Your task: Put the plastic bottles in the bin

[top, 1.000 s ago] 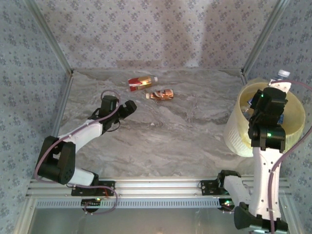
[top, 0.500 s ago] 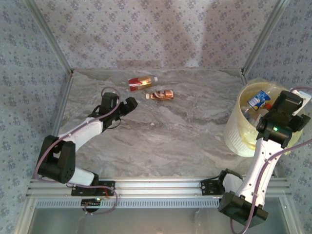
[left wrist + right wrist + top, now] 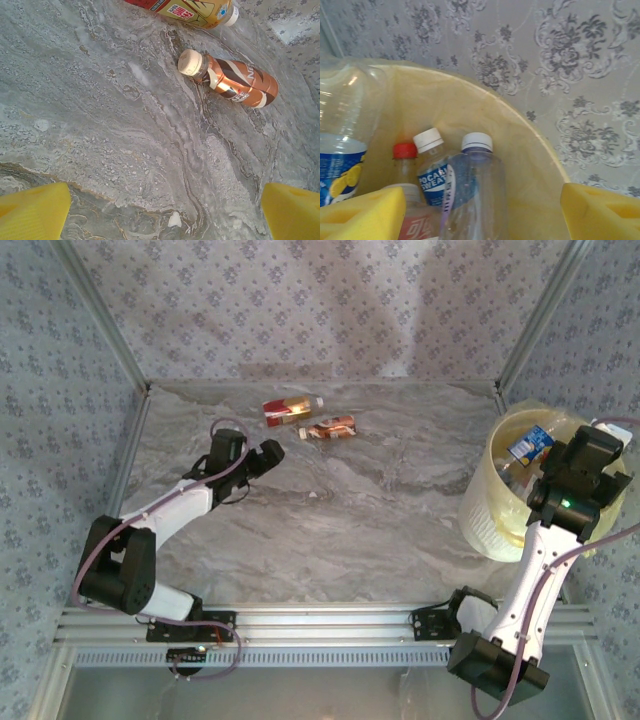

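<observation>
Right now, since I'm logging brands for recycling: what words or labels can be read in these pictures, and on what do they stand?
"POCARI SWEAT": blue label of the white-capped bottle in the bin.
"NE", rest unclear: brown bottle on the table.
Red-and-yellow bottle near it: characters, too blurred to read.
Red-labelled bottle in the bin: characters cut off, unreadable.
Top view: labels too small.

The bin (image 3: 486, 518) is pale yellow, the table (image 3: 380, 525) grey-marbled, one bottle (image 3: 235, 80) copper-brown.

A grey marbled tabletop (image 3: 380, 510) lies enclosed by pale blue floral-patterned walls (image 3: 300, 300), with slanting aluminium frame posts (image 3: 100, 310) at its corners.
</observation>
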You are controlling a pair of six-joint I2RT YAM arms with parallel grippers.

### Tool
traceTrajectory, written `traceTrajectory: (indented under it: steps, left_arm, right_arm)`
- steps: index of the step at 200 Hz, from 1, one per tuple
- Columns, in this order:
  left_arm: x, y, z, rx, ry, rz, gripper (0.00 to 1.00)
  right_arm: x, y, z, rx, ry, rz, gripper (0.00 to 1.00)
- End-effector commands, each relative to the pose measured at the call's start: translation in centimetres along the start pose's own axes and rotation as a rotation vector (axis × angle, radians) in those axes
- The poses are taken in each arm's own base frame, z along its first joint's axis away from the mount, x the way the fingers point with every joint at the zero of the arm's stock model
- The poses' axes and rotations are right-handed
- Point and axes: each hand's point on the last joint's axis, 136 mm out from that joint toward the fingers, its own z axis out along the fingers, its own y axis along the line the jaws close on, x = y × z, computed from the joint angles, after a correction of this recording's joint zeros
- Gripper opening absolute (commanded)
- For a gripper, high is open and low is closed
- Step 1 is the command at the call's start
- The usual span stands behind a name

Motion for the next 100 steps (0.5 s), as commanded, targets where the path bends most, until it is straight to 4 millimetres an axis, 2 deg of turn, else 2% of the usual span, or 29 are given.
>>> traceTrajectory:
  steps: [1, 8, 11, 36, 65, 100]
  left_arm:
    - [-0.4, -0.9, -0.3, 0.014, -0.003, 0.011, 0.98]
    - [-0.4, -1.0, -0.3, 0.014, -0.003, 0.014, 0.98]
    - [-0.4, -1.0, -0.3, 0.013, -0.001, 0.016, 0.98]
    - [-0.6, -1.3, -0.3, 0.021, -0.001, 0.04, 0.98]
    - [-0.9, -1.8, -0.3, 0.02, 0.005, 0.104, 0.98]
    - [-1.5, -3.2, 0.1, 0.047, 0.017, 0.171, 0.98]
  right_arm:
    - [-0.4, 2.5, -0.6, -0.143, 0.004, 0.073, 0.87]
    - [-0.5, 3.1, -0.7, -0.171, 0.003, 0.086, 0.98]
    - [-0.6, 3.2, -0.8, -0.18, 0.001, 0.092, 1.0]
    - [-1.8, 5.7, -2.6, -0.312, -0.039, 0.132, 1.0]
    - [-3.9, 11.0, -6.2, -0.607, -0.12, 0.158, 1.0]
    - [-4.3, 16.8, -9.8, -0.846, -0.143, 0.152, 1.0]
